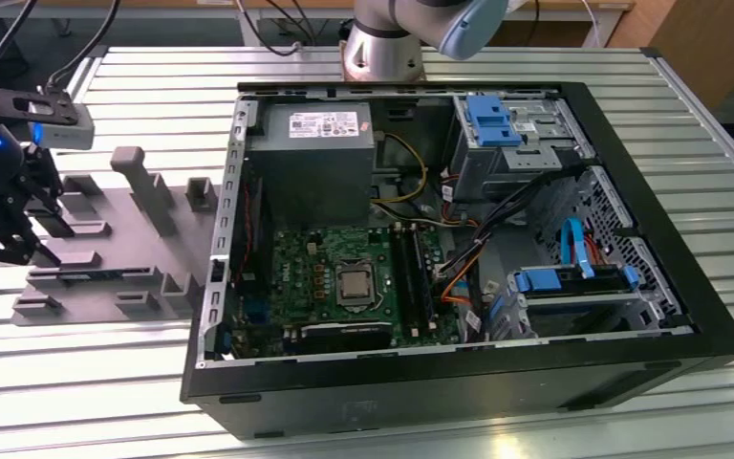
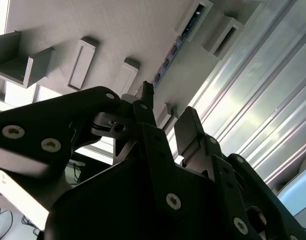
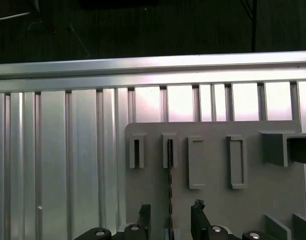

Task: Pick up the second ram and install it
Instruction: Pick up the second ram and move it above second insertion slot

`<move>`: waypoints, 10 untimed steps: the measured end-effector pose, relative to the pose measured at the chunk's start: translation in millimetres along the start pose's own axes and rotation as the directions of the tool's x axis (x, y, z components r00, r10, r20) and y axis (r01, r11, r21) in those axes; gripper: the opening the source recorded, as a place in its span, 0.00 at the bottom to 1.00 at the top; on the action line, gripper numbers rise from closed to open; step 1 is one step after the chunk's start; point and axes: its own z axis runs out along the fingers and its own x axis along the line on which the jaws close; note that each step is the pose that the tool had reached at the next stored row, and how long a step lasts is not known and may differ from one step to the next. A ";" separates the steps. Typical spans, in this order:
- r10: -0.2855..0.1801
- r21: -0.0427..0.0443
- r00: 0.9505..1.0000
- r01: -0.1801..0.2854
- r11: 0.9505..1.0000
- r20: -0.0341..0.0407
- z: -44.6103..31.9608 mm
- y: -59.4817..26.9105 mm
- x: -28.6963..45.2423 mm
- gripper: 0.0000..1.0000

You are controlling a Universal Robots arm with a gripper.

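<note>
Pick step: tool (image 3: 171, 212) spread, lined up over second ram (image 3: 170, 182) standing edge-up in grey tray (image 3: 218, 210), not yet pinched. Grasp likely needs squaring on the board's flat faces.

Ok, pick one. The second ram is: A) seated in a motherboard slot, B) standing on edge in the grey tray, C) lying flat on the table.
B: in the first wrist view the second ram stands on edge in the grey tray, with the gripper open astride it.
</note>
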 end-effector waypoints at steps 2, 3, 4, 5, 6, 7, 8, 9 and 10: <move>0.000 0.000 1.000 0.000 1.000 0.000 2.1 0.3 -1.0 0.45; 0.000 0.000 1.000 0.000 1.000 0.000 3.3 0.5 -1.5 0.45; 0.000 0.000 1.000 0.000 1.000 0.000 4.4 0.6 -2.1 0.45; 0.000 0.000 1.000 0.000 1.000 0.000 5.4 0.8 -2.5 0.45; 0.000 0.000 1.000 0.000 1.000 0.000 6.5 1.0 -2.9 0.45; 0.000 0.000 1.000 0.000 1.000 0.000 7.8 1.3 -3.2 0.45; 0.000 0.000 1.000 0.000 1.000 0.000 9.1 1.6 -3.2 0.45; 0.000 0.000 1.000 0.000 1.000 0.000 10.9 1.9 -3.2 0.45; 0.000 0.000 1.000 0.000 1.000 0.000 12.6 2.1 -3.2 0.45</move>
